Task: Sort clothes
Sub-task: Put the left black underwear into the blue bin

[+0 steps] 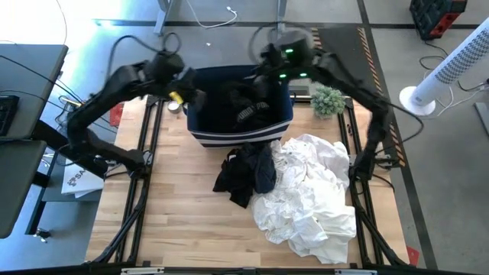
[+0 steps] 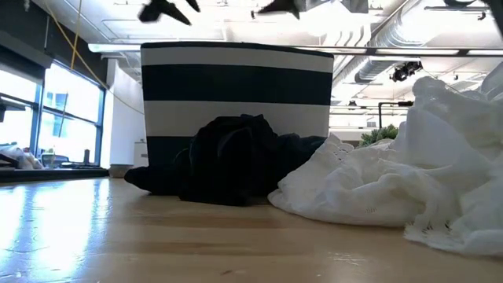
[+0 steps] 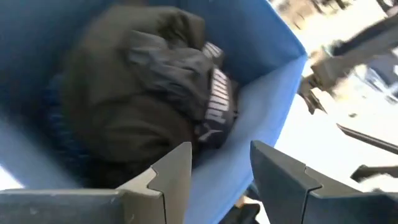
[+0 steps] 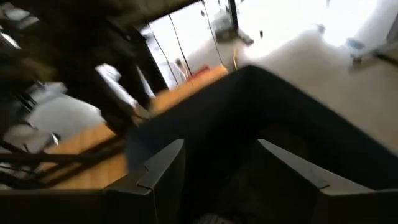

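A navy bin with white stripes point(image 1: 239, 122) stands at the table's far middle; black garments point(image 1: 241, 103) lie inside it, one with a PUMA waistband point(image 3: 214, 99). A black and dark navy heap point(image 1: 246, 172) lies on the table in front of the bin, touching a large heap of white garments point(image 1: 309, 191) to its right. My left gripper point(image 1: 195, 95) hovers open and empty over the bin's left rim point(image 3: 221, 168). My right gripper point(image 1: 263, 70) hovers open and empty over the bin's far right part point(image 4: 221, 168). In the low view both heaps point(image 2: 236, 161) point(image 2: 409, 189) rest on the tabletop.
A small green plant point(image 1: 327, 99) stands right of the bin. Black rails point(image 1: 145, 191) run along the table's left and right sides. Bare wood point(image 1: 183, 221) lies at the near left.
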Controlling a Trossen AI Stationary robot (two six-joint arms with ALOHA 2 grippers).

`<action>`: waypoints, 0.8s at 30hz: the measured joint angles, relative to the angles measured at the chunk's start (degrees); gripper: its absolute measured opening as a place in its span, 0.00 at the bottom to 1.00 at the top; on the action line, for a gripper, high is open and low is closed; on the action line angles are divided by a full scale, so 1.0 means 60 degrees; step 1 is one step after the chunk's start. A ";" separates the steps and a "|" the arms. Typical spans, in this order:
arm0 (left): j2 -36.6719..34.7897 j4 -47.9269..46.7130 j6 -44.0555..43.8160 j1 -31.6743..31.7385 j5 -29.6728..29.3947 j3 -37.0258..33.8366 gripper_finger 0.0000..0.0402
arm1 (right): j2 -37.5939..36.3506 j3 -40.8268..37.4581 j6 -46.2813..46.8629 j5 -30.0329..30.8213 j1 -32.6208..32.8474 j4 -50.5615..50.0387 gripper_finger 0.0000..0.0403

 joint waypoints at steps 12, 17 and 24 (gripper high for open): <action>-0.1561 -0.1889 -0.1258 -0.1092 -0.2834 0.0000 0.40 | 0.3906 -0.0004 0.0620 0.1262 -0.0394 -0.1417 0.48; -0.1552 -0.2135 -0.1297 -0.1272 -0.2875 -0.0004 0.39 | 0.4851 0.0026 0.0782 0.1821 -0.0455 -0.3173 0.48; -0.1415 -0.2239 -0.1106 -0.1315 -0.3077 -0.0004 0.39 | 0.4821 0.0007 0.0391 0.2236 -0.0386 -0.3458 0.48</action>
